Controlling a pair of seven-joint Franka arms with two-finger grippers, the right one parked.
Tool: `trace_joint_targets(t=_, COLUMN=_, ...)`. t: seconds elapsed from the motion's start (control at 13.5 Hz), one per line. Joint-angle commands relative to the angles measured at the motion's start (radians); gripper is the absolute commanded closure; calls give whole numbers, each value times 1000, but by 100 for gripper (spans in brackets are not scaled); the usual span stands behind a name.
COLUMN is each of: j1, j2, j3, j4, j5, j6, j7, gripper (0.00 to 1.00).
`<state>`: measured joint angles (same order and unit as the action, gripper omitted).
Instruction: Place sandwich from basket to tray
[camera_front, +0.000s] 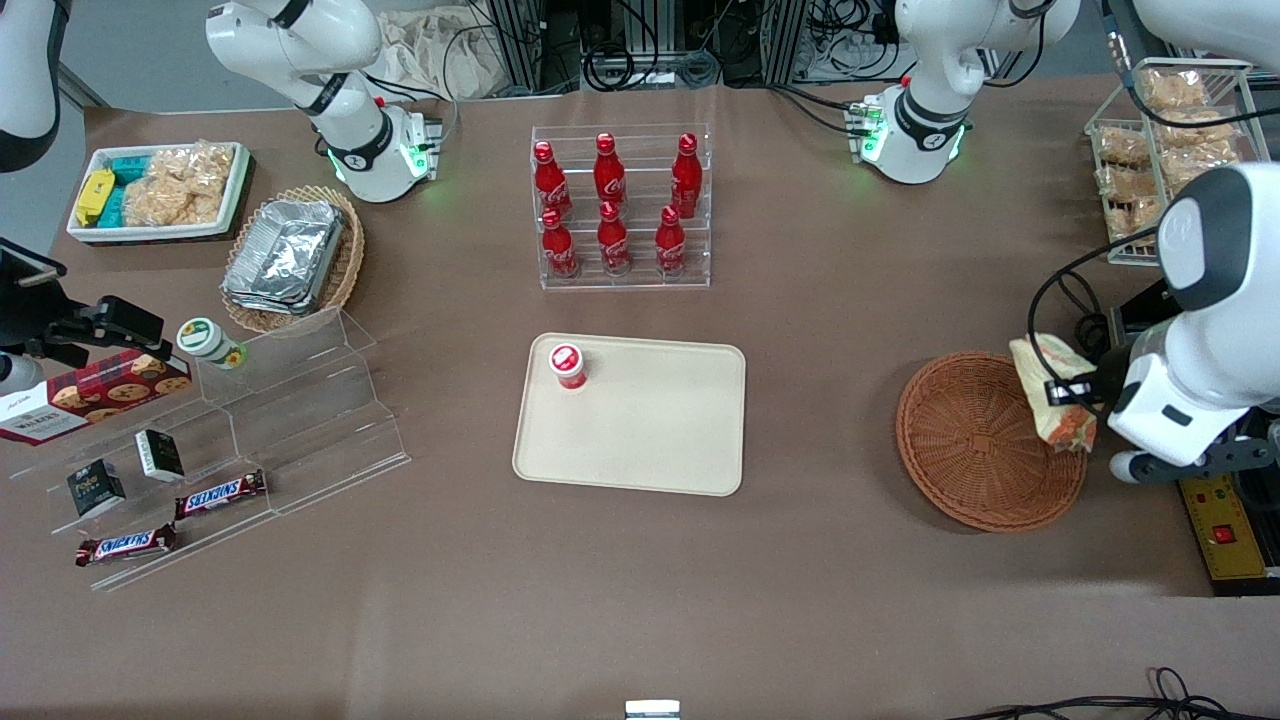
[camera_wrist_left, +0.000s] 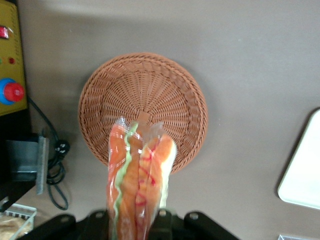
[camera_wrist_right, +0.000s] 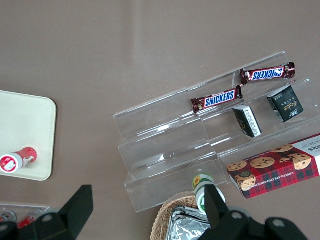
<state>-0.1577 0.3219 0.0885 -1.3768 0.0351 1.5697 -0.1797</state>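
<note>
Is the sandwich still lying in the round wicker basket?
No, the sandwich is lifted clear of the basket, held in the gripper above the basket's rim, and the basket itself holds nothing.

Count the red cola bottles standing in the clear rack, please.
6: three in the rack's upper row, three in its lower row. None looks hidden. The hand holds the sandwich above the basket.
</note>
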Motion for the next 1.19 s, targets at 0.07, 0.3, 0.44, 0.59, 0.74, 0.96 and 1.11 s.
trace_joint_targets(t=0.07, j1=-77, j2=-4, j3=2, j4=131, j5=51, j6=-172, j7=-90, gripper=91)
trace_joint_targets(t=0.3, j1=-184, j2=-4, j3=2, j4=183, j5=45, j6=-240, j7=-229, gripper=91)
trace_joint_targets(t=0.44, j1=-256, j2=-3, j3=2, j4=185, j5=34, j6=-240, j7=-340, gripper=91)
trace_joint_targets(t=0.59, j1=-337, j2=9, j3=-3, j4=183, j5=32, j6=-226, j7=-450, gripper=90)
trace_joint_targets(t=0.74, j1=-362, j2=61, j3=-12, j4=183, j5=-38, j6=-183, j7=-524, gripper=90)
trace_joint_targets(t=0.96, j1=-405, j2=150, j3=-12, j4=174, j5=-85, j6=-61, j7=-610, gripper=90)
trace_joint_targets(t=1.11, j1=-417, j2=216, j3=-12, j4=173, j5=-134, j6=31, j7=-664, gripper=90)
